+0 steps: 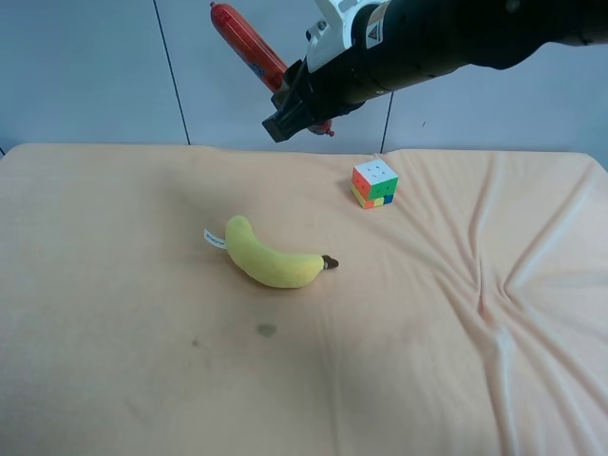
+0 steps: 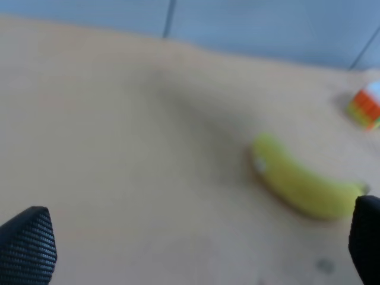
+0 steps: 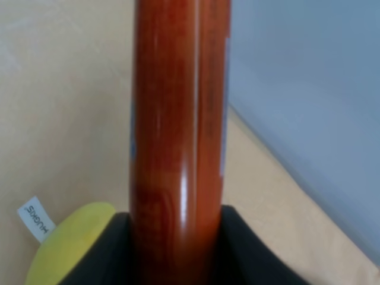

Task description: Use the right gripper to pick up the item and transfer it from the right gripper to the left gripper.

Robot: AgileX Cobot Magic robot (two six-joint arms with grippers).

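- The right gripper (image 1: 291, 106) is clamped on the item (image 1: 249, 43). Its wrist view shows the dark fingers (image 3: 113, 252) pressed to both sides of the red stick (image 3: 178, 119).
- The grip sits near one end. A short crimped tip pokes out behind the jaws, and most of the stick slants up and away, high over the far side of the table (image 1: 142, 380).
- Judged risk: with so much overhang and a shiny wrapper, the stick could pivot or slide in the jaws if it is nudged off-axis.
- Below it lies the banana (image 1: 275, 261), its tag end showing in the right wrist view (image 3: 71, 237). If the right jaws let go before the other side has closed, the stick would drop onto it or the cloth.
- The left gripper (image 2: 196, 240) has its fingertips (image 2: 27, 243) wide apart and holds nothing. It does not show in the exterior high view.
- Its camera sees the banana (image 2: 303, 184) and the cube (image 2: 368, 107) but not the item, so the handover looks some way off. A misjudged approach could miss the stick or knock it.
- If the left gripper closes too near the right one, the two sets of fingers could collide. The free upper stretch looks the safer place to grip.
- Farther back the cube (image 1: 374, 182) sits clear of both, near the wall.
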